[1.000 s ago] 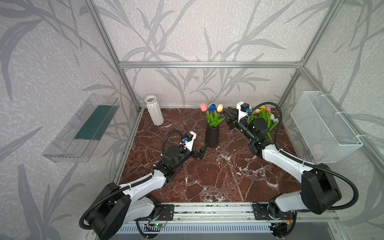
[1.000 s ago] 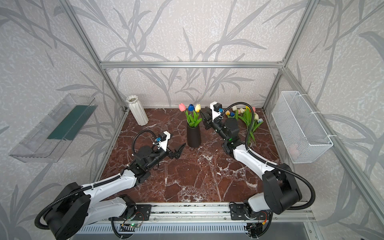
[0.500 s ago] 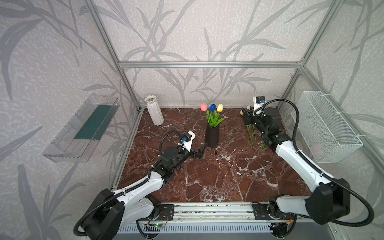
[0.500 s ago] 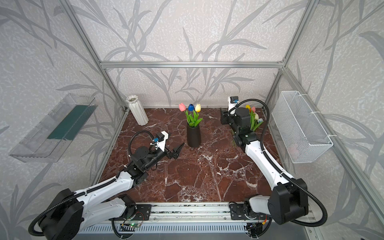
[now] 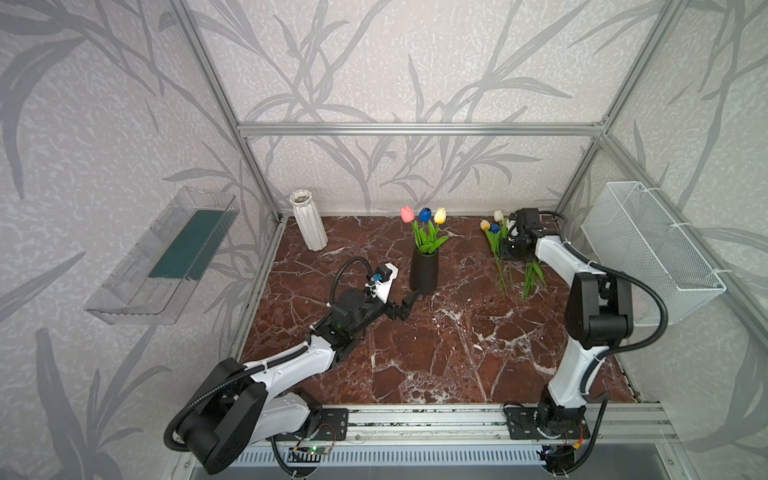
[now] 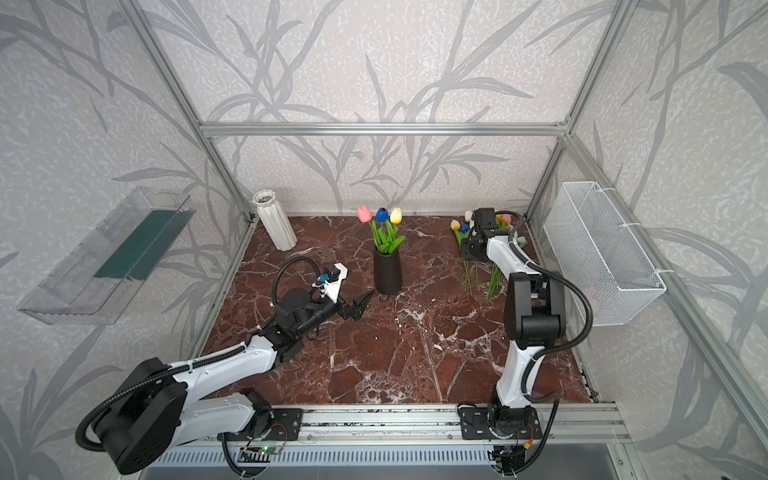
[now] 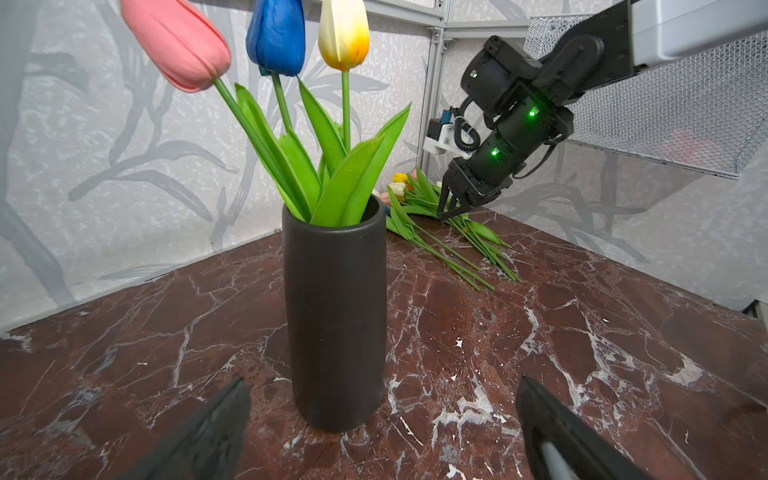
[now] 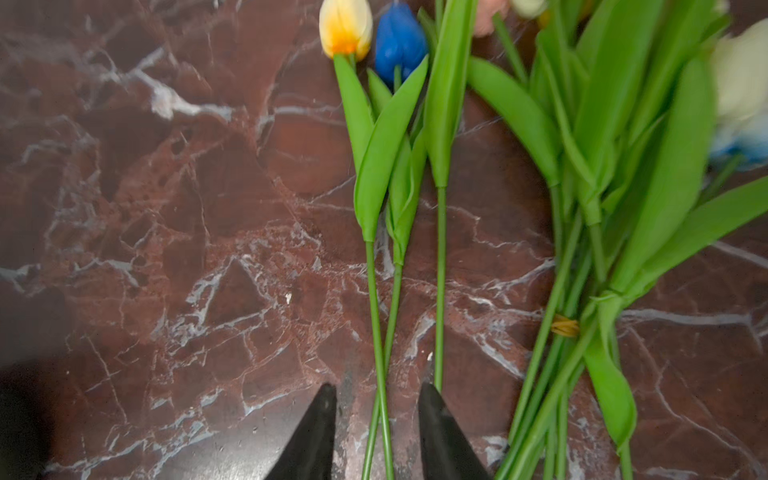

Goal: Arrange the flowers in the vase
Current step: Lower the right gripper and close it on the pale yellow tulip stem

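On the left, the left gripper [image 5: 409,303] sits well above the tabletop [image 5: 457,357]. Its fingers are spread wide just in front of the black vase [image 5: 424,272] and hold nothing. Three tulips [image 5: 424,214], pink, blue and yellow, stand upright in that vase.

Over to the right, the right gripper [image 8: 377,388] points down at the loose flowers [image 5: 500,253] lying near the back corner. Its fingers [image 8: 432,419] stand apart on either side of two thin stems that cross each other, and they are not yet pinching.

That crossing looks like the snag to me: shut there and both stems would likely come up together. It seems better to shift to where the stems part and take only one. The grip should be on bare stem just below the leaves, leaving the end free for the vase.

The stems look slim and bendy, with long glossy green leaves, topped by a yellow-and-cream head [image 8: 345,27] and a blue head [image 8: 400,41]. Further right lies a bunch [image 8: 623,166] tied with a rubber band [image 8: 564,326].
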Controlling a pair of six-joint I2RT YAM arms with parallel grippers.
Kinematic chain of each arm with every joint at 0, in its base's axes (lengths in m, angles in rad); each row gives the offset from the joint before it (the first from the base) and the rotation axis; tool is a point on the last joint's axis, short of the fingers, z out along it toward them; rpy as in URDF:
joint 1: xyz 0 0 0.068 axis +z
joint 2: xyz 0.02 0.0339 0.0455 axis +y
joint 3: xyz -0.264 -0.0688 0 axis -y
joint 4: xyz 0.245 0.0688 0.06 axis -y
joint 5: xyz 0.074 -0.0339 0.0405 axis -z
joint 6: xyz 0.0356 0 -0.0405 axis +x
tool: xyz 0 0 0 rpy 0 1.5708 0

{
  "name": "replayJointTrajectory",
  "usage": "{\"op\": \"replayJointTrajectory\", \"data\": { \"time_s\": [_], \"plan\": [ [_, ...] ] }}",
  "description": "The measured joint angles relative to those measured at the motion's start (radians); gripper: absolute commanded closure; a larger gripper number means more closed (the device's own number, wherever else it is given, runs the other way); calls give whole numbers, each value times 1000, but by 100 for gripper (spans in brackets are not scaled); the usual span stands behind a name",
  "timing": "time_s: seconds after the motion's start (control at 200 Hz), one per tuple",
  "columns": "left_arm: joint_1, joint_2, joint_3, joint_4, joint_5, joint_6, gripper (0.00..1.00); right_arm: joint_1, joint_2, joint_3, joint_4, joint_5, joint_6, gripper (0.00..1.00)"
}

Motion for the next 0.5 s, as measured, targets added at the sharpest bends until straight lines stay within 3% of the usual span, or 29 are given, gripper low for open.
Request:
{"op": "replayJointTrajectory", "data": {
  "time_s": [0.5],
  "plan": [
    [0, 31, 25, -27, 6, -1, 0, 11, 297, 311, -162, -2, -74, 74]
  ]
}}
